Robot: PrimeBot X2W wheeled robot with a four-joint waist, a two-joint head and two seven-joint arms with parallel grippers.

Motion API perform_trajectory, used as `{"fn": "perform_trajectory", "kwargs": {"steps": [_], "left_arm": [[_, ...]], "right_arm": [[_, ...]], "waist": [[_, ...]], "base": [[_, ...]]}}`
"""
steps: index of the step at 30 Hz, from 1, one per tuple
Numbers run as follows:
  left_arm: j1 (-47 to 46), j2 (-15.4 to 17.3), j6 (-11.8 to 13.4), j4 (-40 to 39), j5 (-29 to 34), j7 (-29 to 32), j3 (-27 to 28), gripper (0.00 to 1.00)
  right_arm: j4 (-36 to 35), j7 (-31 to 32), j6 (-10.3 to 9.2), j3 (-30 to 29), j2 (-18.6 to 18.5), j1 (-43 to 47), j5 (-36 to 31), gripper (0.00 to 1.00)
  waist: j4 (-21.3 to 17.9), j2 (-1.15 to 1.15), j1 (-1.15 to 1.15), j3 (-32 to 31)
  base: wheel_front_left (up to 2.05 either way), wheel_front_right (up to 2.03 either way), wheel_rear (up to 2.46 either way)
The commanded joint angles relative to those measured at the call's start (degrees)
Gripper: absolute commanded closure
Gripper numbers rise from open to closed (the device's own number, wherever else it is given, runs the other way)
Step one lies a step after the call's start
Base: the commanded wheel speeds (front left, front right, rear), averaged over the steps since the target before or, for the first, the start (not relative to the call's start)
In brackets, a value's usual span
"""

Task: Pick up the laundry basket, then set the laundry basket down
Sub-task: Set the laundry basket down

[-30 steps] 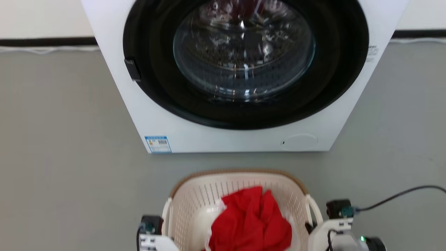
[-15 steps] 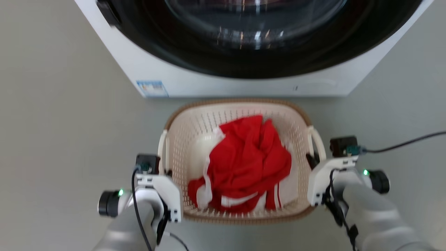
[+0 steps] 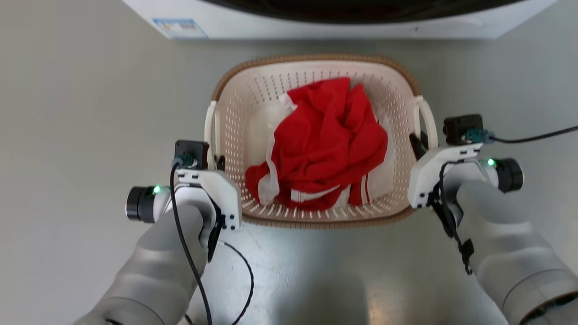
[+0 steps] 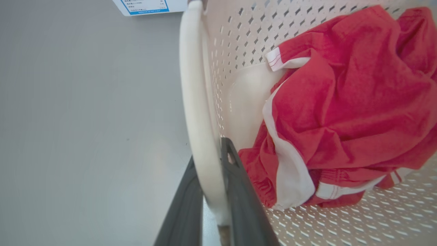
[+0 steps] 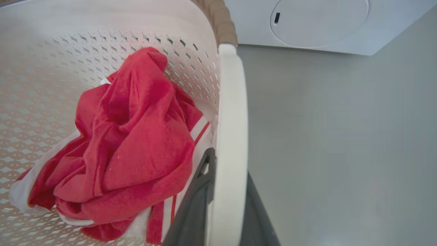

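Observation:
The laundry basket (image 3: 235, 113) is cream-white and perforated with a brown woven-look rim, and sits centred in the head view just before the washing machine. A crumpled red garment with white trim (image 3: 325, 140) lies inside it. My left gripper (image 3: 217, 161) is shut on the basket's white left handle (image 4: 191, 85); in the left wrist view its dark fingers (image 4: 239, 184) clamp that bar from both sides. My right gripper (image 3: 421, 143) is shut on the white right handle (image 5: 232, 102), one finger inside the basket and one outside. I cannot tell whether the basket's base touches the floor.
The white washing machine's lower front (image 3: 316, 25), with a blue label (image 3: 179, 28), runs along the top edge of the head view, close behind the basket. A black cable (image 3: 533, 134) trails right from my right wrist. Grey floor (image 3: 90, 113) spreads to both sides.
The head camera has tilted down, so the washing machine has slid mostly up out of the picture and both arms now show. Both grippers stay clamped on the basket's handles.

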Motion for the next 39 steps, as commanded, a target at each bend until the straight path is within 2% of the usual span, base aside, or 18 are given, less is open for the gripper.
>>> {"fn": "perform_trajectory", "kwargs": {"steps": [1, 6, 15, 39], "left_arm": [[-1.7, 1.3, 0.7, -0.8, 0.0, -0.8, 0.5, 1.0], [-3.8, 1.3, 1.3, -1.6, -0.1, -1.0, 0.2, 1.0], [-7.4, 1.3, 2.5, -3.4, 2.5, -1.1, 2.2, 1.0], [-8.4, 1.4, 2.3, -5.0, 11.1, -1.1, 8.3, 1.0]], "right_arm": [[-0.9, -1.1, 0.92, 0.2, 1.5, 0.3, -2.2, 1.0], [-0.8, -2.0, 0.92, -4.7, 1.5, -1.4, -7.5, 1.0], [-0.8, -2.8, 0.92, -9.0, 1.5, -4.1, -12.7, 1.0], [-0.8, -3.9, 0.92, -10.0, 1.5, -5.7, -13.9, 1.0]], "waist": [[0.4, 0.0, 0.0, 2.8], [1.0, 0.0, 0.0, 5.6], [1.9, 0.0, 0.0, 9.1], [1.6, 0.0, 0.0, 12.1]], "base": [[0.0, 0.0, 0.0], [0.0, 0.0, 0.0], [0.0, 0.0, 0.0], [0.0, 0.0, 0.0]]}}
